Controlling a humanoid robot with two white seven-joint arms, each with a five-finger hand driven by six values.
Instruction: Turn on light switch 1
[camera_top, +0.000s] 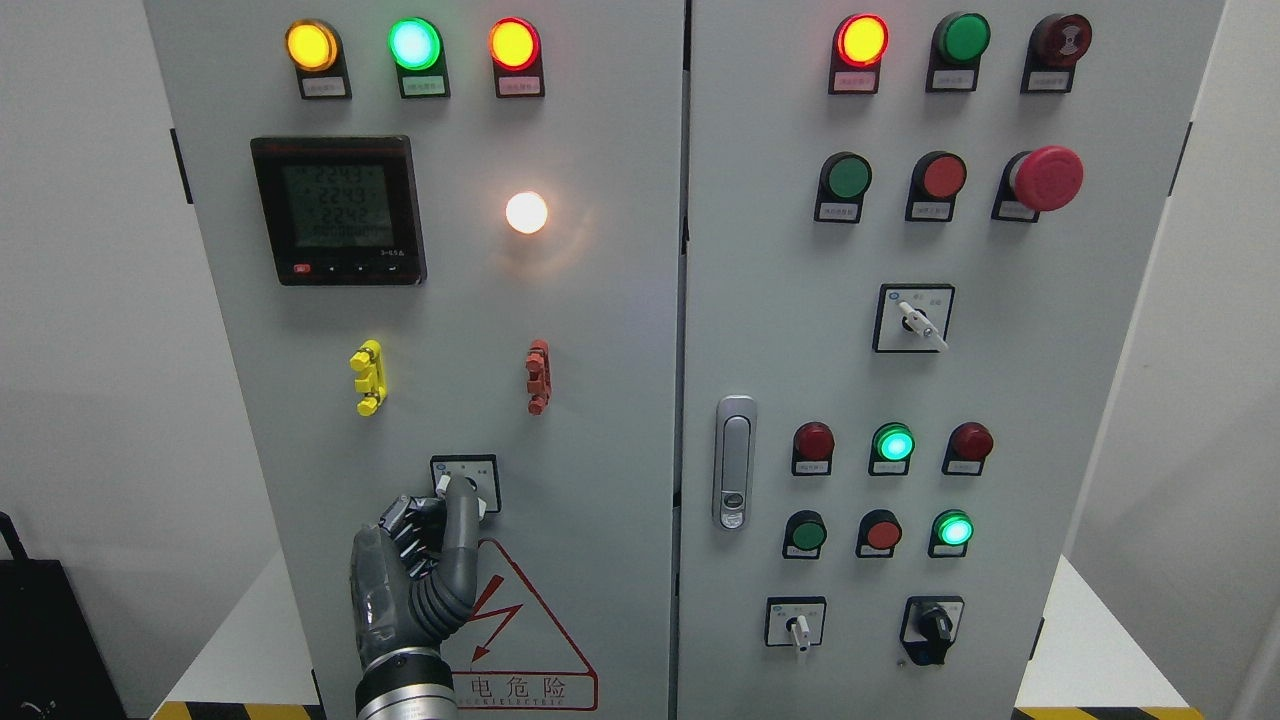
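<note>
Industrial or electrical test setting, likely a lab or plant room. Grey two-door control cabinet (600, 400) fills the view. Door fronts carry lit indicator lamps (414, 44), a digital power meter (338, 210), push buttons, rotary selector switches (913, 318), a red mushroom emergency stop (1045, 178) and a red-bordered high-voltage warning triangle (530, 640). Plain white walls behind; yellow-black hazard tape (235, 711) along the base.

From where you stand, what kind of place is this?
Likely an industrial electrical room or training rig: a grey control cabinet with indicator lamps, a digital power meter, and a high-voltage warning triangle.
</note>
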